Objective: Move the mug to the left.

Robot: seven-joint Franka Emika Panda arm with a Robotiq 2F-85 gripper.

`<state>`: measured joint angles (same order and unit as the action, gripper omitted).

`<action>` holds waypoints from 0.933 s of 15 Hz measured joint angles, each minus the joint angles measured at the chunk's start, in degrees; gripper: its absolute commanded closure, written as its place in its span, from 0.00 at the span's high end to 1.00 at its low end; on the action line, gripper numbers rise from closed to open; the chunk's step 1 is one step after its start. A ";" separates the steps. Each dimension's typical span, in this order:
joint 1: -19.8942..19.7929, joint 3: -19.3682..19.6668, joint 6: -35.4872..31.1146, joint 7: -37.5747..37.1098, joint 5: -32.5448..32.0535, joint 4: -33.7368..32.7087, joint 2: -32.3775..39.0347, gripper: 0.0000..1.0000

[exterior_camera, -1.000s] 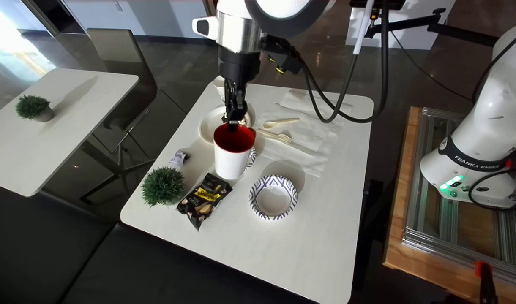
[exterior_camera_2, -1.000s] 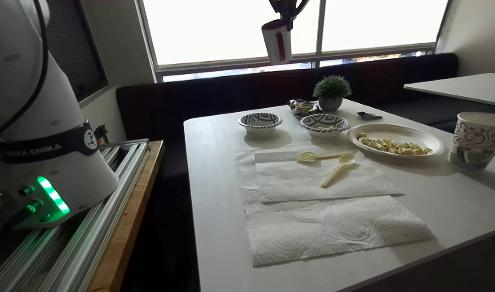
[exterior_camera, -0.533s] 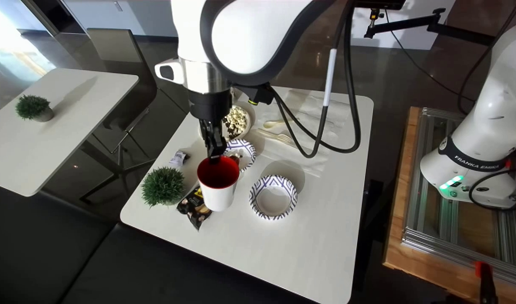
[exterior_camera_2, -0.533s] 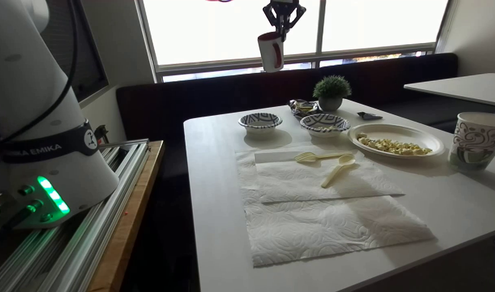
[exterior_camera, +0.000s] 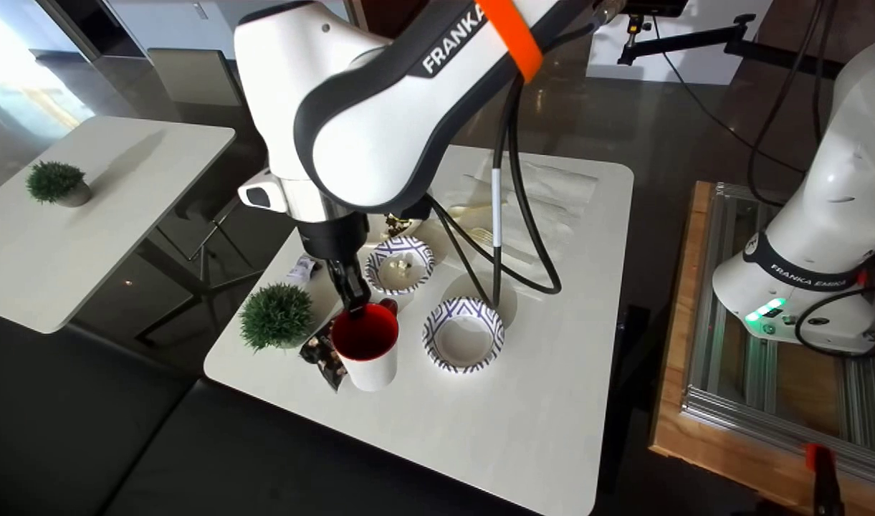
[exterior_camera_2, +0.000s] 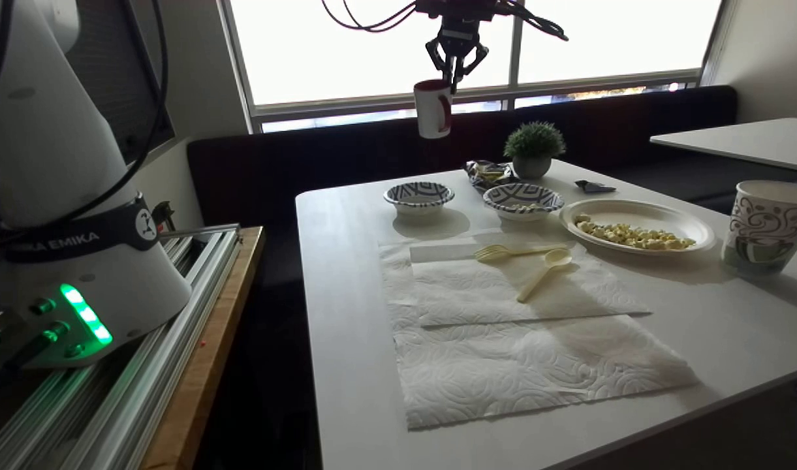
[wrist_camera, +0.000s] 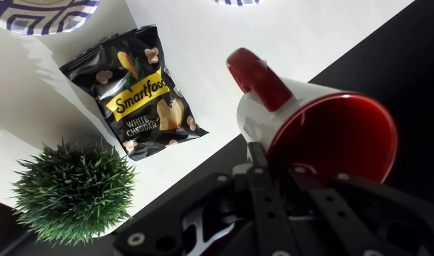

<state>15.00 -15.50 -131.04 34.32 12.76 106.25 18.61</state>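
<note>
Midair, gripped mug (exterior_camera_2: 431, 112) — bag (wrist_camera: 135, 94) txt, wrist only

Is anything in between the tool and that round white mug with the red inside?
Nothing visible: the black two-fingered tool grips the round white mug with red interior directly, in the air. The shiny black snack bag lies lower, outside the grip.

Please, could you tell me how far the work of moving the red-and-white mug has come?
Done: the mug is grasped; the fingers pinch its rim. In hand: the carrying; in an exterior view it hangs in the air, higher than the table. Remaining: probably lowering it and opening the fingers. Whether it is far enough left, I cannot tell.
</note>
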 measured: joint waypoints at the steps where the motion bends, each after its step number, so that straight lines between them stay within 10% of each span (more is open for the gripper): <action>1: 0.00 -0.22 0.01 -0.10 -0.82 -0.76 1.20 0.02; 14: 1.48 -1.69 2.23 -3.84 -8.63 -6.56 9.97 0.02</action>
<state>16.48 -17.19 -128.82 30.48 4.13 99.69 28.58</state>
